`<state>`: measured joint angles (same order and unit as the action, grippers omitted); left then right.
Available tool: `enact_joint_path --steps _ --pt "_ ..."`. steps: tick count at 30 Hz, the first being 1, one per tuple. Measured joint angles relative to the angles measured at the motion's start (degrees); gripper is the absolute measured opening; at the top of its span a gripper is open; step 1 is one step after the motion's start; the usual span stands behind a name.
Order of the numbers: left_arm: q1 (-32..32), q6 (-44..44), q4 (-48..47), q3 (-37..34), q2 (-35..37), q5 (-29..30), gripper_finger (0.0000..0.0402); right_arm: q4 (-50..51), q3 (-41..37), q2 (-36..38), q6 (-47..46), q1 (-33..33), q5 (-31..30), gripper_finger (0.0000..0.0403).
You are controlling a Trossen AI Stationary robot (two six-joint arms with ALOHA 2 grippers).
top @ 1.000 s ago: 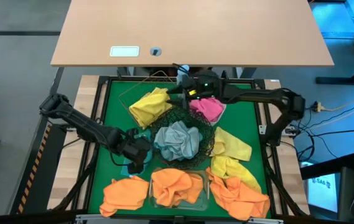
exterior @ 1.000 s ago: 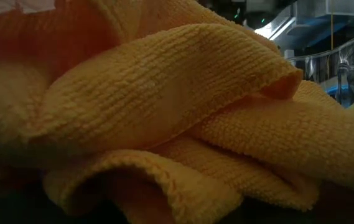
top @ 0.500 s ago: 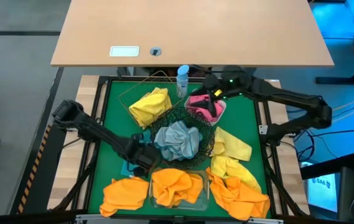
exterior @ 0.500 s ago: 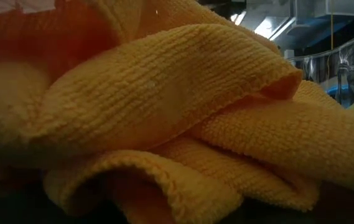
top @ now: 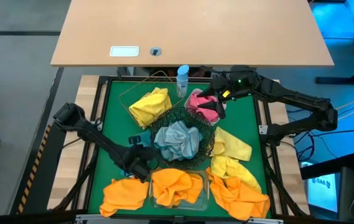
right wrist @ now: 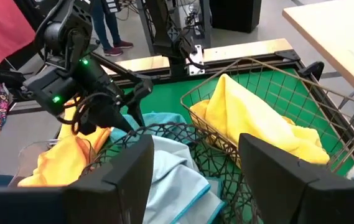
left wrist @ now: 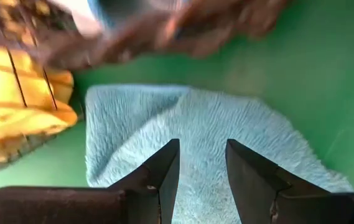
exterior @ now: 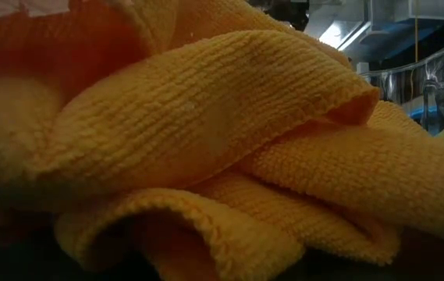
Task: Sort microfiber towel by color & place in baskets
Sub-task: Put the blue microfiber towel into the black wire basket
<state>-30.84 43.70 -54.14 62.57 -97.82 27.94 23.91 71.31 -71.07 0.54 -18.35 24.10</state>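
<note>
Hovering left gripper [left wrist: 201,163] over teal towel [left wrist: 226,143].

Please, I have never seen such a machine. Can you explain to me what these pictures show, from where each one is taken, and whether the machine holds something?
These are two dark robot arms at a green table, each ending in a two-finger gripper. One picture looks straight down from above. One sits at table height, and an orange towel fills it. The other two come from cameras on each arm's wrist.

On the table lie soft towels and baskets: a grey-blue towel in the round black wire bowl, a yellow towel in the copper wire basket, a pink towel at the far side, and orange and yellow ones near the front.

The left gripper is open, just above a light blue towel on the mat. The right gripper is open by the pink towel. Neither holds anything.
</note>
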Motion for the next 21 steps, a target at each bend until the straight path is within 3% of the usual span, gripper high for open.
enact_joint_path --steps 11,21 --pt "-2.26 7.23 15.93 -13.44 0.42 -4.07 0.0124 0.35 0.0 0.0 0.0 0.0 -0.02 0.0234" --pt "-1.86 8.73 17.46 -15.29 0.46 -5.05 0.0124 0.36 0.0 0.0 -0.07 0.0 -0.02 0.0234"
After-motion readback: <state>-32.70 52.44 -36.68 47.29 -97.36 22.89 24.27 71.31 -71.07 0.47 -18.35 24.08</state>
